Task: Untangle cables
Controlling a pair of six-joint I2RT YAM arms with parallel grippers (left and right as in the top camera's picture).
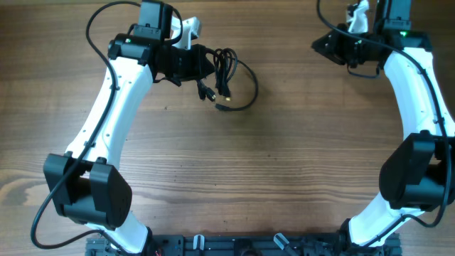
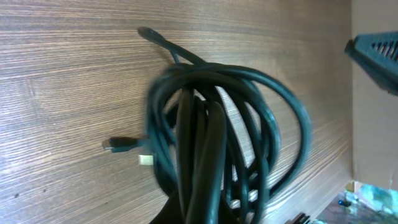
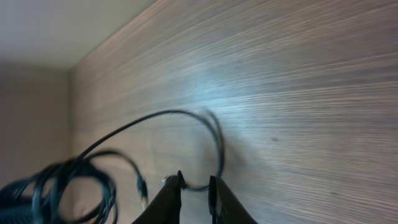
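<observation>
Wood-grain tabletop [image 1: 284, 156] noted as the work surface. The cables [image 2: 205, 130] hang in the air above it, left of centre, gathered as one knotted bundle, with a loose loop and the plug ends [image 2: 118, 144] trailing toward the table's middle. The bundle is pinched by the left gripper [image 1: 189, 64], jaws pressed together on it, presumably so the knot is anchored while a strand is drawn out. The right gripper [image 3: 198, 194] is moving well apart at the far right, fingers only slightly parted, nothing held or touched. The cord seen between them lies far beyond.
</observation>
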